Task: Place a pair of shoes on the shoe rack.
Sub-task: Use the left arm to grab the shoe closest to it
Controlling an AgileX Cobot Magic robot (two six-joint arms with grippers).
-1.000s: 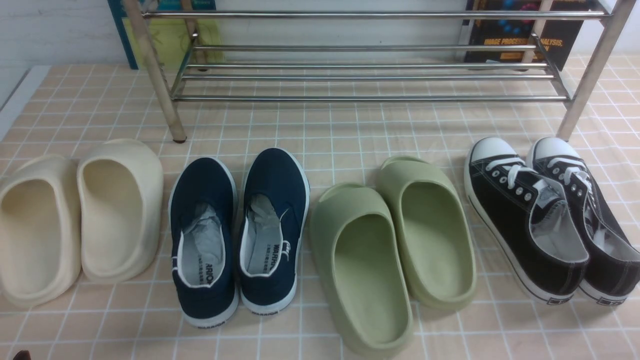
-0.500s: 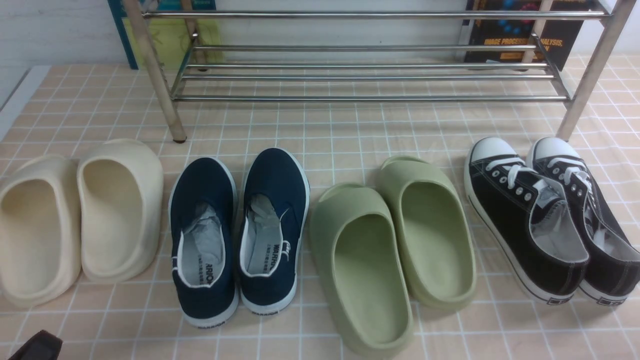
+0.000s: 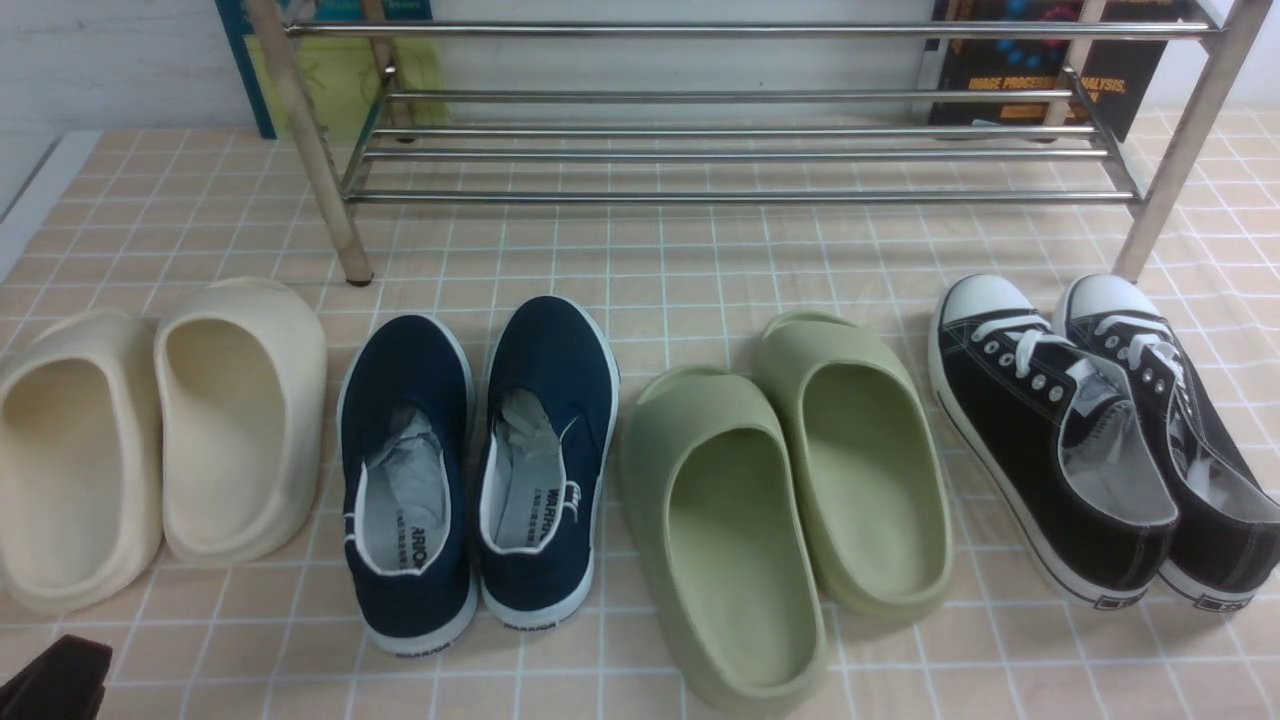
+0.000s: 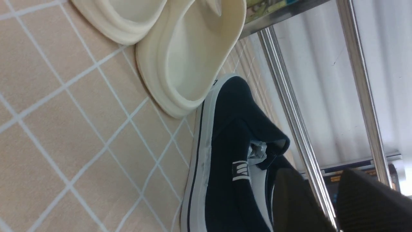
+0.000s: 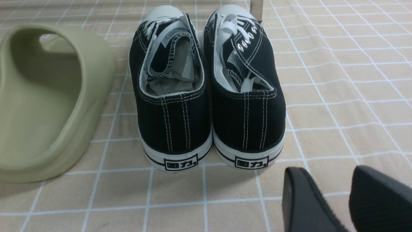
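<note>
Slip-ons (image 3: 545, 370) in navy canvas stand on the table (image 3: 660, 270) between cream slides (image 3: 240, 420) and green slides (image 3: 860, 470), short of the shoe rack (image 3: 730, 196); left wrist view: left hand (image 4: 317, 180) parted, near one navy heel. Right wrist view: right hand (image 5: 325, 180) parted, behind the black lace-up sneakers (image 5: 173, 119).

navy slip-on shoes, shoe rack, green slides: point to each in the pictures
navy slip-on shoes (image 3: 555, 350): front view, canvas toe of the right-hand shoe
shoe rack (image 3: 720, 197): front view, nearest lower rod
green slides (image 3: 865, 470): front view, footbed of the right-hand slide

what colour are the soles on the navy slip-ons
The navy shoe's sole is white with a thin dark stripe; clearest in the left wrist view.
</note>
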